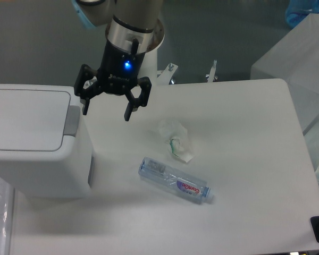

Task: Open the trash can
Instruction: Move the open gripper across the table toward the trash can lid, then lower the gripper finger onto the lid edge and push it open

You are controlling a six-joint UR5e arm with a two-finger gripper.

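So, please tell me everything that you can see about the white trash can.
The trash can is a large boxy bin of white plastic with rounded corners, standing upright at the left end of the table; the picture's left edge cuts it off. Its flat white lid lies shut. A grey push tab sits on the lid's right edge. Nothing touches it but the table. The open pincer hangs just right of the tab, holding nothing.

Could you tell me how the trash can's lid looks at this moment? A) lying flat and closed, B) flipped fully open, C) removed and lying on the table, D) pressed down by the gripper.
A: the trash can has its lid flat and closed, and the open gripper hangs beside it, not touching.
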